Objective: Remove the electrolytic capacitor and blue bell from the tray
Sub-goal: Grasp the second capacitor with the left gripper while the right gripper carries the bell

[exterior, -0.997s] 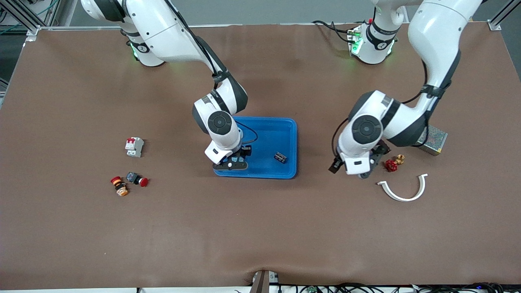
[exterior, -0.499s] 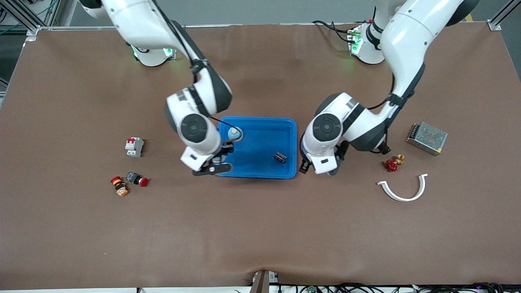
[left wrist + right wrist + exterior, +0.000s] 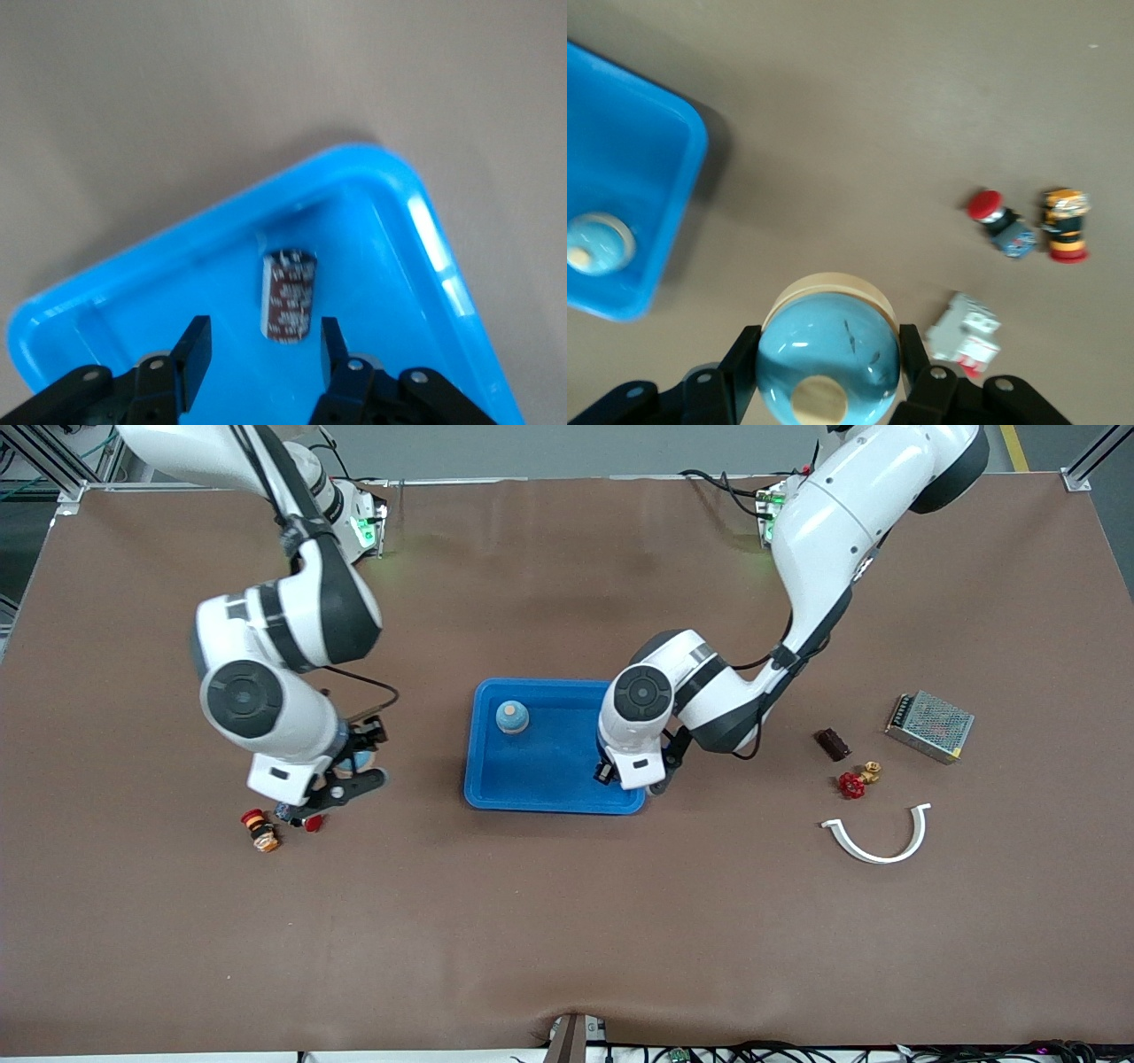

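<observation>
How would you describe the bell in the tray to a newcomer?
Find the blue tray mid-table. In its corner farther from the front camera, toward the right arm's end, sits the bell: pale blue dome, tan knob. Its twin is held in the right gripper, outside the tray; the tray's capacitor is a dark cylinder.

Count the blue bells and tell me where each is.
2. One bell sits in the blue tray, at its corner toward the right arm's end. The other bell is gripped by the right end effector, over the table. None seems hidden.
</observation>
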You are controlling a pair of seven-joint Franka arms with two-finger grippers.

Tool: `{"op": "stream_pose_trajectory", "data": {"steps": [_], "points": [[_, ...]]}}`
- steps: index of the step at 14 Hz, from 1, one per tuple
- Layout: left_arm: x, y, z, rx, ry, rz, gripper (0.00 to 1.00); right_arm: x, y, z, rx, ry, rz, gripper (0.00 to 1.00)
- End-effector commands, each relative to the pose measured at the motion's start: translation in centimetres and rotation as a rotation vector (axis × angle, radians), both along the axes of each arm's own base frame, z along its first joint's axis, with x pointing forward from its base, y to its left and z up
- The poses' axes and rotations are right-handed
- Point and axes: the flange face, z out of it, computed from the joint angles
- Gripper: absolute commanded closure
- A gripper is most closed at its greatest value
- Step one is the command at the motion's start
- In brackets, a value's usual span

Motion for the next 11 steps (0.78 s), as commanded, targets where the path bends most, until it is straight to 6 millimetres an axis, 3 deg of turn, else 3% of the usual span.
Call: {"op": "stream_pose_trajectory", "data": {"steps": [1, 4, 6, 8, 10, 11], "points": [[0.0, -1.2, -1.5, 0.004, -0.03, 0.013, 0.53, -0.3, -7.7, 1.2, 0.036, 0.02, 0.094, 0.62], [-0.6, -1.6, -3.2, 0.042, -0.05, -0.003, 0.55, 0.2, -14.8, 0.3, 0.074, 0.031, 0.161, 0.62], [-0.6, -1.6, -3.7, 0.036, -0.053, -0.003, 0.55, 0.0, -18.2, -0.6, 0.089, 0.016, 0.196, 0.62], [-0.7, -1.7, -4.4, 0.033, -0.051, -0.017, 0.7, -0.4, -21.6, -2.4, 0.103, -0.01, 0.234, 0.62], [-0.7, -1.6, -4.7, 0.035, -0.048, -0.019, 0.79, -1.2, -24.0, -4.6, 0.109, -0.036, 0.262, 0.62], [-0.7, -1.6, -4.7, 0.033, -0.049, -0.019, 0.89, -1.8, -24.9, -5.4, 0.109, -0.053, 0.269, 0.62]]}}
